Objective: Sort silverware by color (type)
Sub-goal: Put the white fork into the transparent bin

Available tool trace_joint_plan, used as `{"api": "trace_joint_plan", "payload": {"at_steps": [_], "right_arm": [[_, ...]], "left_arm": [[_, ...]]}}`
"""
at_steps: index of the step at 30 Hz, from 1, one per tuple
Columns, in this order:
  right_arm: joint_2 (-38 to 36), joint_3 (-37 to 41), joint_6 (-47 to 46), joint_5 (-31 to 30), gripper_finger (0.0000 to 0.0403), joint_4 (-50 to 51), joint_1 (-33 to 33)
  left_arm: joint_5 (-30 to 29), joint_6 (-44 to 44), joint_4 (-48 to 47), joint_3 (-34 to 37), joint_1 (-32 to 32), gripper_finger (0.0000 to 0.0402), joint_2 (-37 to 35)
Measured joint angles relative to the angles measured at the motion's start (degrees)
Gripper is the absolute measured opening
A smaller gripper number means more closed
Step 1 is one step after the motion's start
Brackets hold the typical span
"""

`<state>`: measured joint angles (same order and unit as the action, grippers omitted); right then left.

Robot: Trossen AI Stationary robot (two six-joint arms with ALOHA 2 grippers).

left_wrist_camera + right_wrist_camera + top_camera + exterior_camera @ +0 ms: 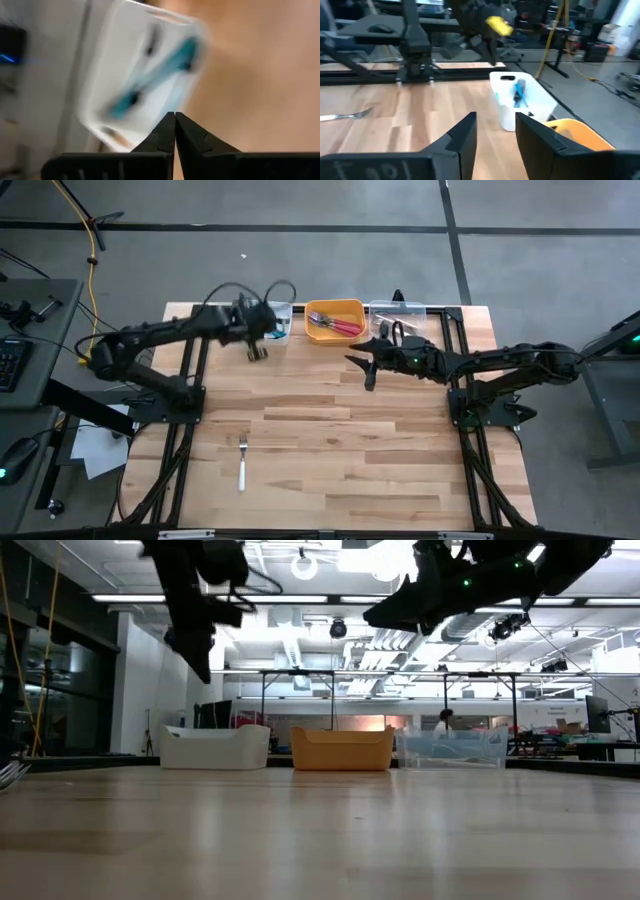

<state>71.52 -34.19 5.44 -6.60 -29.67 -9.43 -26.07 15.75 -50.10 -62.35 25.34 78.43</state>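
One fork with a pale handle [241, 463] lies flat on the near-left part of the table, also seen as the fork [347, 116] in the right wrist view. Blue-handled forks [150, 80] lie in the white bin [279, 321]. Red-handled forks [338, 326] lie in the orange bin [335, 308]. The clear bin [400, 315] holds something I cannot make out. My left gripper [257, 354] hangs shut and empty above the table just in front of the white bin. My right gripper [366, 370] hovers open and empty in front of the orange and clear bins.
The three bins stand in a row along the table's far edge, as the low view shows: white bin [215, 747], orange bin [341, 748], clear bin [452, 748]. Bare wood [340, 450] fills the middle and near right of the table. Both arms are raised above the tabletop.
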Motion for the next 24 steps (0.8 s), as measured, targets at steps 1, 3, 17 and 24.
{"api": "trace_joint_plan", "payload": {"at_steps": [1, 3, 17, 24], "right_arm": [[0.0, 0.4, 0.1, 1.1, 0.0122, -0.8, -0.3], [0.0, 1.0, 0.0, 2.4, 0.0106, -2.4, -0.9], [0.0, 1.4, 2.7, 3.1, 0.0018, -1.5, -2.2], [0.0, 1.4, 5.4, 3.1, 0.0003, -1.9, -2.5]], "left_arm": [[0.4, -6.0, -2.4, 0.0, -3.0, 0.0004, -0.8], [1.8, -18.6, -7.1, 0.0, -9.1, 0.0003, -1.5], [26.0, -97.8, -18.8, 0.0, -47.9, 0.0024, 4.5], [33.4, -120.6, -13.9, 0.1, -58.6, 0.0076, 9.8]]}}
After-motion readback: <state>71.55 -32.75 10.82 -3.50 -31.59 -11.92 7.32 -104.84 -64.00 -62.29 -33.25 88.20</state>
